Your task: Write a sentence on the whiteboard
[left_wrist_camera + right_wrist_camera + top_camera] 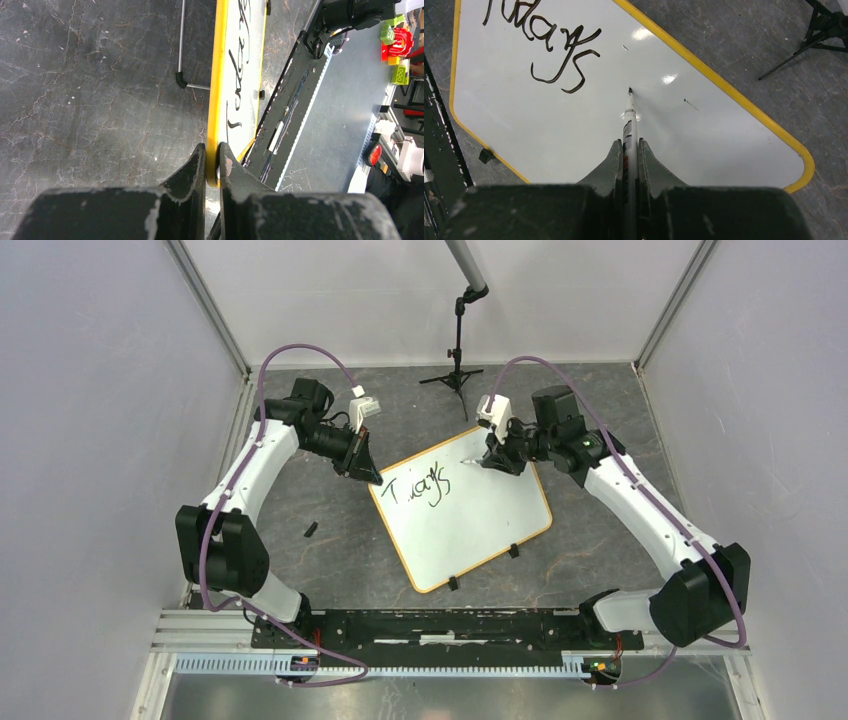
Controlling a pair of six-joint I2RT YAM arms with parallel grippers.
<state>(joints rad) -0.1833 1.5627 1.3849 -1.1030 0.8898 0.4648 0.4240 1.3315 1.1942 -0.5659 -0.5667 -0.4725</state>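
**Top external view.**
- The whiteboard (490, 515) is sitting raised above the dark worktop (330, 570), between the two arms and turned askew. Its long axis is running from near-left to far-right.
- The sentence (425, 485) is showing one word so far, reading roughly "Todays". It is sitting in the board's left half and following the long axis.
- The left hand (368, 472) is meeting the board's left corner.
- The right hand (495, 458) is reaching over the far edge from the right.
- A small black piece (311, 530) is lying apart on the worktop, left of the board.
- A tripod stand (458, 375) is standing behind the board.

**Left wrist view.**
- The left hand (212, 152) is narrowed to a slit and pinching the board's yellow rim (217, 75). It is acting as the steadying clamp.
- The script is running away along the white face beyond the rim.

**Right wrist view.**
- The right hand (629, 147) is clamped tight on a marker (629, 112), whose long axis is pointing straight out from the fingers.
- The tip is sitting at the board just past the end of the written word. Whether it is touching the board cannot be told.
- The word is lying up and to the left of the tip. Bare white surface is stretching right of the tip towards the rounded corner.

**Judgement.**
- The right arm is doing the writing.
- The next word is likely calling for travel away from the finished script, along the board's long axis, into that blank stretch.
- Most of the sentence is not yet written.
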